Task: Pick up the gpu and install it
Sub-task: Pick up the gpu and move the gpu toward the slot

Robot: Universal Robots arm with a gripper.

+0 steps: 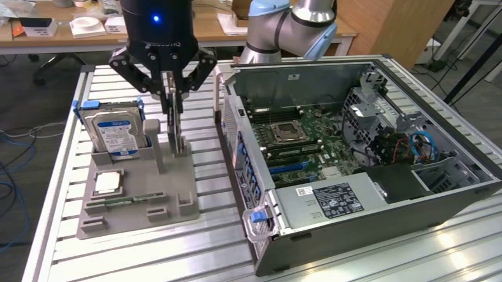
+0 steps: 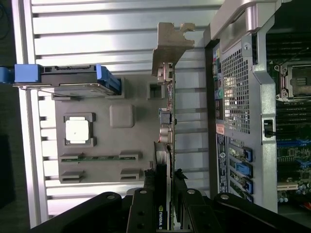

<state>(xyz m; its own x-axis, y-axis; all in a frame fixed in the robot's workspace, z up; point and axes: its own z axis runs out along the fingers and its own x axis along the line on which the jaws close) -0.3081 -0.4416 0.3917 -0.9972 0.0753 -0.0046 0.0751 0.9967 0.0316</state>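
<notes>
One gripper [image 1: 174,108] is closed from above on your thin black, silver-bracketed gpu [image 2: 165,121]. The card stands on edge, held in the air above the grey holder [image 2: 104,143], just beside the open metal computer case [image 2: 238,97], with its long axis parallel to that case's wall.

A robotics lab: slatted aluminium workbench [image 1: 157,252], open computer case [image 1: 353,247], cluttered wooden desks [image 1: 204,26] behind.
</notes>
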